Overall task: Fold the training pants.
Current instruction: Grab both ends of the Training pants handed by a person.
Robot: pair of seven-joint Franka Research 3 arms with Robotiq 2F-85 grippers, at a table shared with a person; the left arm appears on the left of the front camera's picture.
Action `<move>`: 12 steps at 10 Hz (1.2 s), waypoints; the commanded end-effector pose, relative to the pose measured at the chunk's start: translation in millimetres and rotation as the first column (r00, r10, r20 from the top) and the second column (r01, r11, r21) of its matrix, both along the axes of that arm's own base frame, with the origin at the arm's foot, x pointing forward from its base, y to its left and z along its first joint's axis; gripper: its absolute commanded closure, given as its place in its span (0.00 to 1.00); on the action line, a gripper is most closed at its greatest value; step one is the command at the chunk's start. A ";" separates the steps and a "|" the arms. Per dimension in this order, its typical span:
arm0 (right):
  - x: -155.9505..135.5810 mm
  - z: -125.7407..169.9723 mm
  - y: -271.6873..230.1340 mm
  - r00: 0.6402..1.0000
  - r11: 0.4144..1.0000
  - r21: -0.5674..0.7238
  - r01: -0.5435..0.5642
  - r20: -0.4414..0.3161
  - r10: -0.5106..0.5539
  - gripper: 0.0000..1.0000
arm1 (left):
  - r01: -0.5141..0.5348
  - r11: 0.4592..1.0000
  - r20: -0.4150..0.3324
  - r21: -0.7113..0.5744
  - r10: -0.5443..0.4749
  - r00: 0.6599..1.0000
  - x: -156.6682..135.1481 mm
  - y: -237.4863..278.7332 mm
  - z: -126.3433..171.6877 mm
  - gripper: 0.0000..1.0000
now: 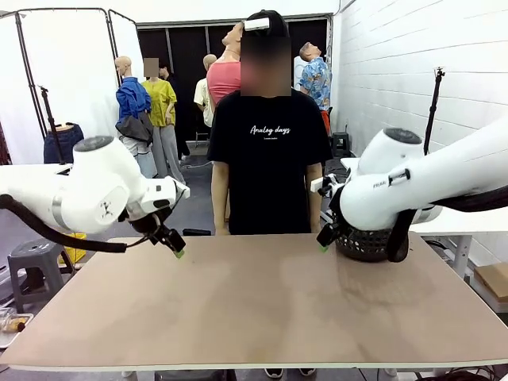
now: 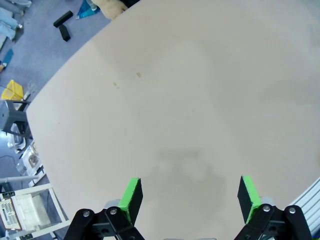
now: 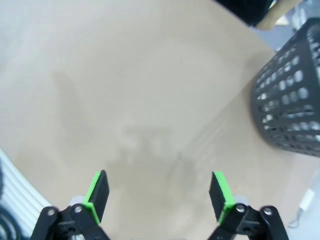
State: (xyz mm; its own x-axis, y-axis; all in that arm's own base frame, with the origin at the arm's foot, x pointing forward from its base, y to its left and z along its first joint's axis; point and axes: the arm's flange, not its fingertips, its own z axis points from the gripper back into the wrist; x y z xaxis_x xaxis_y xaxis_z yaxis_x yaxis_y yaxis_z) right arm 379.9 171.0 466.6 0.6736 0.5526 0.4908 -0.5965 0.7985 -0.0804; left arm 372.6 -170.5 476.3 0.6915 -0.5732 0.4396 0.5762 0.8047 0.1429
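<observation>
On the table point(image 1: 254, 309), black mesh basket point(image 1: 361, 244).

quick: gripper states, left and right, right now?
Left gripper: open, holding nothing, over the table.
Right gripper: open, holding nothing, near the black basket.

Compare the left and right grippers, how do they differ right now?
The left gripper hangs over bare table; the right gripper hangs close beside the black mesh basket. In the front view the left gripper shows clearly, while the right gripper is partly hidden by the right arm. Both are open and empty.
</observation>
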 end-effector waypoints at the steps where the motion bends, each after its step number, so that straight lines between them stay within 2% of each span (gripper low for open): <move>1: -7.4 27.3 -6.9 1.000 1.000 -0.006 -0.012 0.024 0.013 0.00 | -0.010 1.000 -0.004 -0.009 0.010 1.000 -5.1 -4.9 20.7 0.00; 4: -20.8 58.7 -6.9 0.998 1.000 -0.004 -0.016 0.057 0.016 0.00 | 0.006 1.000 0.031 -0.010 -0.006 1.000 -17.3 -10.6 60.1 0.00; 6: -29.0 71.2 -9.4 0.997 1.000 -0.012 -0.016 0.080 0.017 0.00 | 0.009 1.000 0.051 -0.008 -0.009 0.999 -23.9 -14.5 71.7 0.00; 12: -33.3 79.0 -6.8 0.995 1.000 0.006 -0.018 0.100 0.017 0.00 | 0.031 1.000 0.071 0.001 -0.031 0.997 -23.2 -13.4 75.3 0.00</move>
